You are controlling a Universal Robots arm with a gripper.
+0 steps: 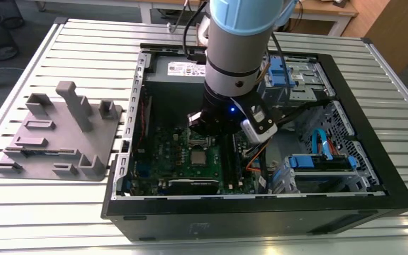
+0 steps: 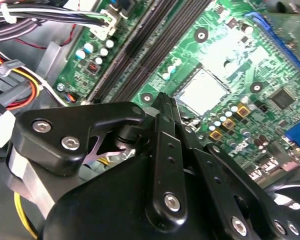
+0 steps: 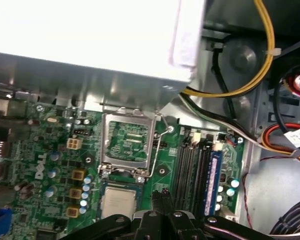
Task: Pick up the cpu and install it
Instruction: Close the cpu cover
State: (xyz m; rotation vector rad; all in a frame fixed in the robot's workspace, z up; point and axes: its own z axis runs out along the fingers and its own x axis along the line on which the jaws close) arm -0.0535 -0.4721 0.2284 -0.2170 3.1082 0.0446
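Here we are over the open case on the slatted bench, and the arm reaches straight down into it, its wrist low above the green board. In the second wrist view the end effector is squeezed fully together: the two black fingers lie flat against each other with no gap, and there is nothing between them. It carries nothing. And there is the cpu, silvery top up, lying flat in its square seat on the board, level with the rim around it. In both wrist views the fingertips hang just beside one edge of it, between the chip and the long dark memory slots; whether the tips touch the board I cannot tell. Next to the chip, on the side away from the fingers' base, the metal frame lies open, bare green board showing through its window, with a thin wire lever running along one side. Beyond the frame a pale metal box fills one end of the case, and yellow, black and red cables loop past the slots along the case wall. In the exterior view the chip shows as a small pale square below the wrist, near the middle of the board. Well apart, outside the case on the exterior view's left, the grey tray sits on the bench with its posts upright.
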